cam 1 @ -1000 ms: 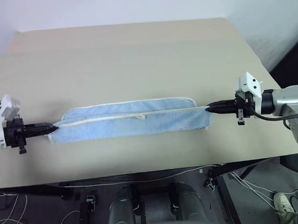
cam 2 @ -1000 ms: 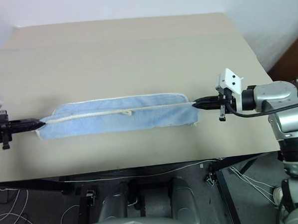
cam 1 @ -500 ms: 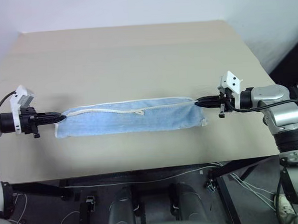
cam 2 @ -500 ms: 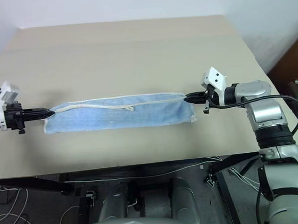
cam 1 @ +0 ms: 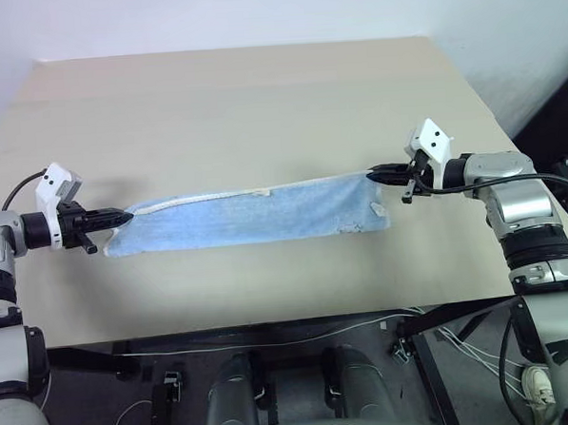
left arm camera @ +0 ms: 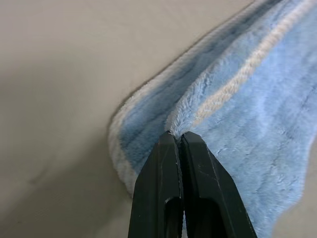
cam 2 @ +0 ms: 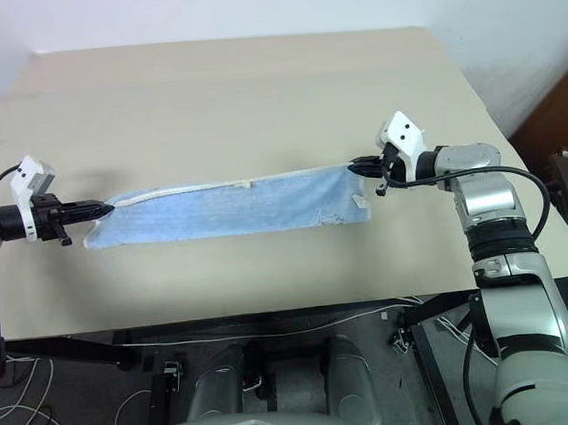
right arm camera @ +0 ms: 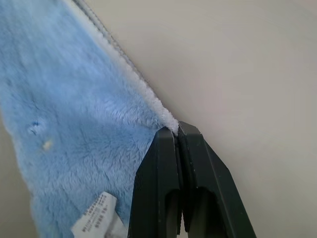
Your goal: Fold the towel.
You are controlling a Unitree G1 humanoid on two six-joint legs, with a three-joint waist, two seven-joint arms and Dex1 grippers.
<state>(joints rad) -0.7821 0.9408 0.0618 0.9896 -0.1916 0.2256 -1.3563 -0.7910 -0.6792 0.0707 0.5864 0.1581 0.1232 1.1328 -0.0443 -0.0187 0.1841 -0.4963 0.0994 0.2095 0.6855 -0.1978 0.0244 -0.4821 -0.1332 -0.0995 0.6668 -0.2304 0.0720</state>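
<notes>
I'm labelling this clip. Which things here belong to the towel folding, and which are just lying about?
Belongs to the job:
- towel
- left gripper, shut on a towel corner
- right gripper, shut on the other corner

Just lying about:
- cables on the floor

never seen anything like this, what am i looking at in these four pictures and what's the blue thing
This is a humanoid robot with two arms, each ending in a gripper of two black fingers. The two wide pictures come from cameras in its head, looking down over its arms at a beige table. The two close-ups come from a small camera on each wrist, looking along that gripper's fingers.

The blue thing is a light blue, soft towel with a whitish stitched border and a small white tag near one end. It is folded into a long strip across the table. The left gripper is shut on one end of the towel's upper edge, and the right gripper is shut on the other end, so that edge is stretched between them while the lower part rests on the table.
</notes>
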